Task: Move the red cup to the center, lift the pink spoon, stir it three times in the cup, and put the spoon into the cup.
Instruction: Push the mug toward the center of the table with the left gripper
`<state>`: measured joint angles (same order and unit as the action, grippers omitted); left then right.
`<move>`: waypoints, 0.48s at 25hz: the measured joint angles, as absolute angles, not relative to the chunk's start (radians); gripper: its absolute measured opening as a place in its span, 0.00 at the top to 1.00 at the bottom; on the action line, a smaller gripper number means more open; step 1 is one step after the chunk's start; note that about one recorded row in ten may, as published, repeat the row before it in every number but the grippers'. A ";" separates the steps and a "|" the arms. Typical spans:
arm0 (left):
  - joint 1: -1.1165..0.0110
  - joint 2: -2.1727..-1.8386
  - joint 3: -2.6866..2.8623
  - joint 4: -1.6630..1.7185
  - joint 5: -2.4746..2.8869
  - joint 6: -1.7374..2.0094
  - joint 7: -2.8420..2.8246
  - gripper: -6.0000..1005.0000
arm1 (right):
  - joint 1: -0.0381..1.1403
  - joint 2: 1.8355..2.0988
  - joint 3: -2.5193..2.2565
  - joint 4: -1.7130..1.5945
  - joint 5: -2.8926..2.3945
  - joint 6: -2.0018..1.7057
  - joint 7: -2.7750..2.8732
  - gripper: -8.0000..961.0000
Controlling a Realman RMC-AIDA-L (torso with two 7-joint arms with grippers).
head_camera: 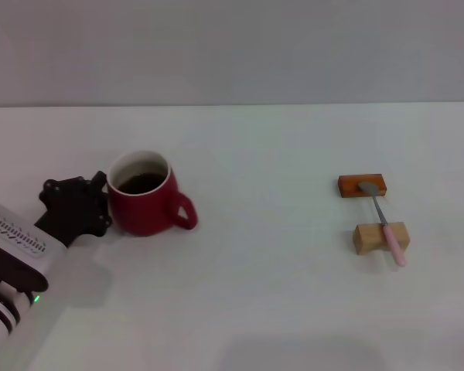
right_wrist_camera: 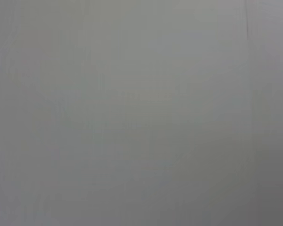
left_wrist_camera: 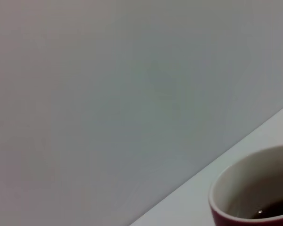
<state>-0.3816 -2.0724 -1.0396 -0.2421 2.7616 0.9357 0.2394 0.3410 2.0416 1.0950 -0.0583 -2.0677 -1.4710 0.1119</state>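
One of my two grippers, the left gripper [head_camera: 100, 202], is sitting right against the red cup [head_camera: 143, 195], at its nine o'clock side on the white table [head_camera: 263, 294]. I am not able to tell whether my jaws are released or clenched: the black body hides them in the head view, and my left wrist view is showing only the cup's rim [left_wrist_camera: 254, 188] and pale wall behind it. My right gripper is not appearing in any view, so I am judging that arm to be parked.

The cup is standing upright at about nine o'clock from the table's middle, its handle pointing toward three o'clock, dark liquid filling it fairly high. The pink spoon [head_camera: 383, 222] is lying well apart, out at three o'clock, its metal bowl resting on an orange-brown block [head_camera: 362, 185] and its pink handle crossing a tan wooden block [head_camera: 380, 237].

What I am worrying about: the cup has yet to be brought to the middle, and a quick or jerky shove could be sloshing liquid over the rim. Pressing high on the rounded wall could be tipping it; pressing off-centre could be spinning it by the handle. Later, the slim spoon is bridging two blocks, so a clumsy pinch could be knocking it off.

No brand, label or writing is showing on the cup, spoon or blocks. Small marks on my arm's white housing are too fine to read.
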 joint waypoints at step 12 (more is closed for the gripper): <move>-0.388 -2.071 -1.008 -0.269 2.757 0.939 0.224 0.95 | 0.342 2.042 1.098 -0.056 -2.068 -1.469 0.112 0.40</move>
